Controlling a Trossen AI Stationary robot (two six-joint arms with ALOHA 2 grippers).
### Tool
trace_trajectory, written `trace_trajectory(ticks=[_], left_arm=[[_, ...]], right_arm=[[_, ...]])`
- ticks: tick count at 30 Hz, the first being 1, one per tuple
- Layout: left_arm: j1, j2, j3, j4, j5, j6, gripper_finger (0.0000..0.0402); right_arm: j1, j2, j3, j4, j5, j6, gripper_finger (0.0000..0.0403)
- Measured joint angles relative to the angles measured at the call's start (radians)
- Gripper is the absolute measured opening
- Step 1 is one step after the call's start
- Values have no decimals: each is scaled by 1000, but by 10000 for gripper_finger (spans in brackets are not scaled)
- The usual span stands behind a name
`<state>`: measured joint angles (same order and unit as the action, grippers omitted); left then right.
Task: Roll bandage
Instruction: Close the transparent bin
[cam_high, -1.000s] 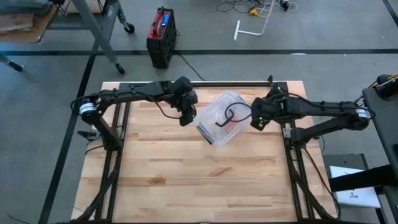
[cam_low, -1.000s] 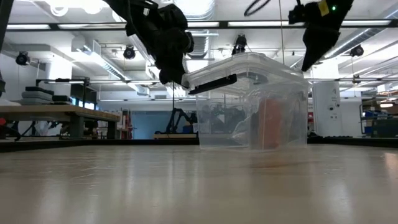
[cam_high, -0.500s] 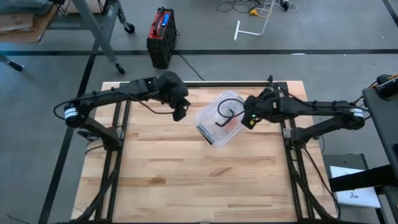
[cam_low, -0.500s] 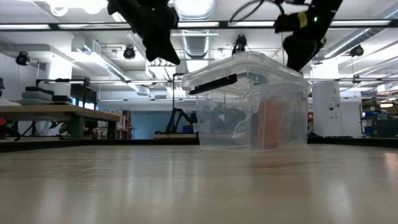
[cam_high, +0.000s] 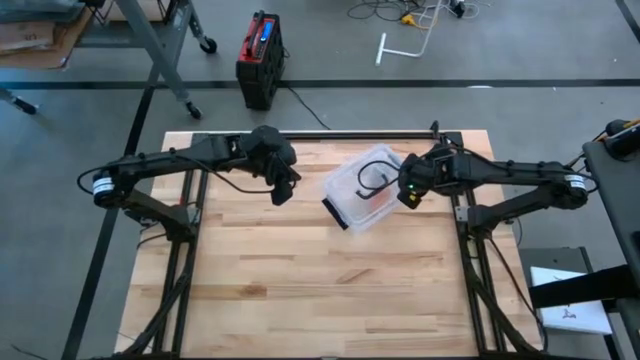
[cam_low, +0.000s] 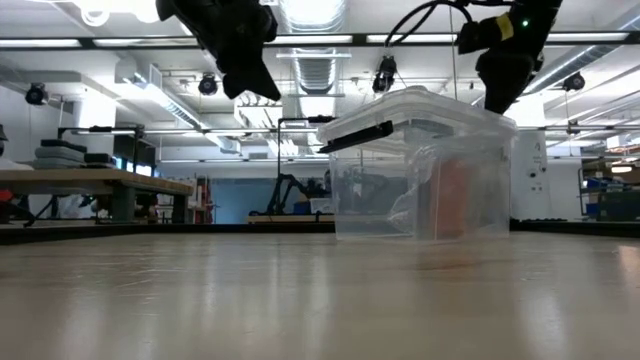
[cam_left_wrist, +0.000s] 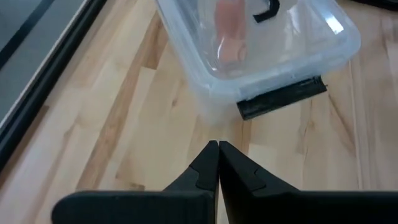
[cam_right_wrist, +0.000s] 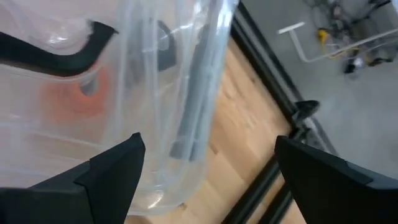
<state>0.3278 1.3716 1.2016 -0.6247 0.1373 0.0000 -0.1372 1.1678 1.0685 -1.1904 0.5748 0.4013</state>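
A clear plastic box (cam_high: 362, 188) with a shut lid stands on the wooden table near its far edge. A black latch (cam_left_wrist: 283, 98) is on its near-left end and a black handle (cam_high: 370, 180) on the lid. An orange-red bandage roll (cam_left_wrist: 230, 25) shows through the wall, inside the box. My left gripper (cam_left_wrist: 218, 149) is shut, empty, and hangs above the table to the left of the box (cam_low: 420, 170). My right gripper (cam_right_wrist: 208, 142) is open at the box's right end, one finger on either side of the lid rim (cam_right_wrist: 186, 93). My right gripper comes at the box's right end (cam_right_wrist: 186, 93) from the table's right side, slanting down, with its open fingers (cam_right_wrist: 118, 168) astride the lid rim. Whether a finger touches the plastic I cannot tell. The box stands flat on the table.
A black rail (cam_high: 340, 132) runs along the table's far edge, and the arms' dark frames (cam_high: 180, 250) stand at the left and right edges. The near half of the wooden top (cam_high: 320, 300) is bare. A red and black case (cam_high: 260, 55) sits on the floor beyond.
My left gripper, shut, has drawn back from the box's left latch, going up and toward the table's left edge. The box has slid a little toward the right edge. My right gripper has stayed open at the box's right end.
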Motion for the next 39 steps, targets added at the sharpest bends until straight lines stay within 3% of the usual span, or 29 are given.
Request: trace_trajectory(ticks=[7, 18, 21, 31, 39], left_arm=[[-14, 18, -27, 69, 0, -13, 4], [-39, 18, -114, 296, 2, -40, 2], [-51, 18, -120, 305, 2, -44, 1], [-59, -57, -121, 162, 1, -43, 3], [-60, -161, -122, 48, 1, -61, 1]], right_arm=[[2, -18, 1, -35, -86, -26, 353], [2, -26, 8, -143, -119, 6, 353], [2, -26, 3, -122, -186, 7, 353], [75, 52, -9, 98, -394, 107, 347], [100, 143, 71, 169, -365, 92, 321]])
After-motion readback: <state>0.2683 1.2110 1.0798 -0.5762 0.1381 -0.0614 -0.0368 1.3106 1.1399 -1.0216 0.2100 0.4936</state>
